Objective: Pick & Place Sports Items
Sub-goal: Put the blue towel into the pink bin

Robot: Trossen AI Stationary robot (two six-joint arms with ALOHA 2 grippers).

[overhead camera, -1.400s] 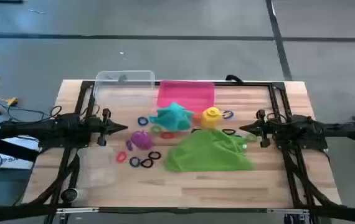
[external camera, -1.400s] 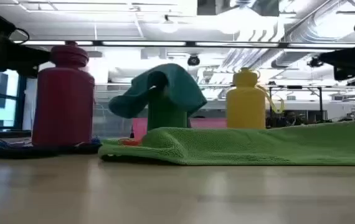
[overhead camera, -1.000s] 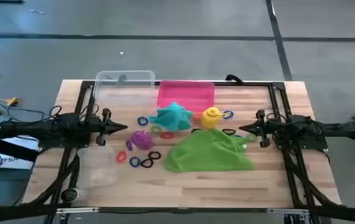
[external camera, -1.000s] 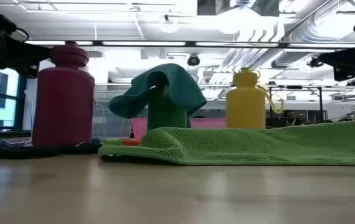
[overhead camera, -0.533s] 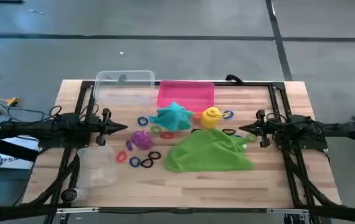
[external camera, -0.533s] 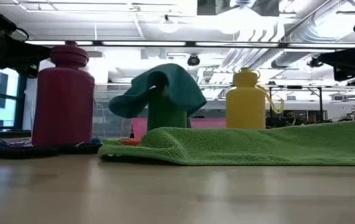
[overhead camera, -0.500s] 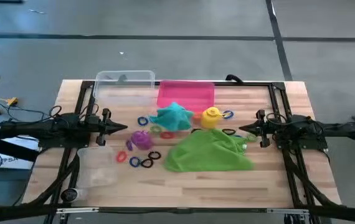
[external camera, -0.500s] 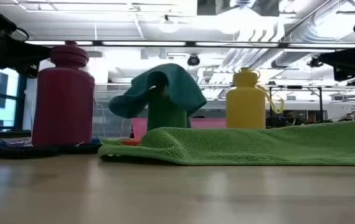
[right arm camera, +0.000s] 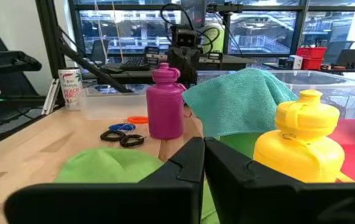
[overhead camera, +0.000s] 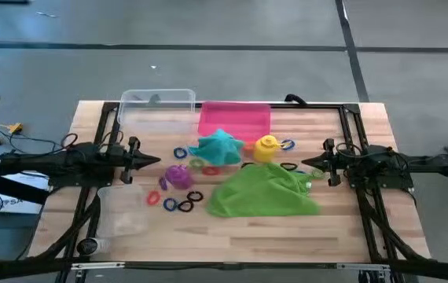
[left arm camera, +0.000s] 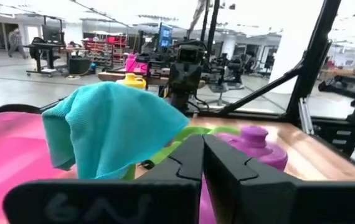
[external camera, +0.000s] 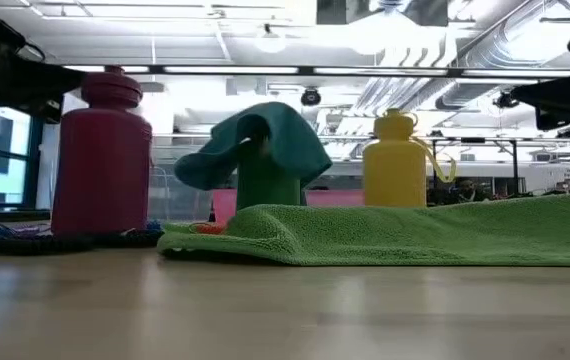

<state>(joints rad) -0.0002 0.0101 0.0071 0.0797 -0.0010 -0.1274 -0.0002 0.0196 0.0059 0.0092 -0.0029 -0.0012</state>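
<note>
- The bench (overhead camera: 342,228) carries everything, with both arms waiting low at its sides.
- The large green cloth (overhead camera: 265,193) lies crumpled toward the right.
- The teal cloth (overhead camera: 219,146) drapes over a green bottle (external camera: 268,180), in front of the pink tray (overhead camera: 235,119).
- The left pincer (overhead camera: 155,162), pressed together and empty, points at the purple bottle (overhead camera: 179,175).
- The right pincer (overhead camera: 306,163), pressed together and empty, sits near the yellow bottle (overhead camera: 267,146).
- Small coloured rings (overhead camera: 178,203) lie scattered around the bottles.

1. A wooden table (overhead camera: 302,228) fills the high view.
2. A pink tray (overhead camera: 235,119) sits at 12 o'clock.
3. A clear tub (overhead camera: 157,104) lies at 11 o'clock, beside the tray.
</note>
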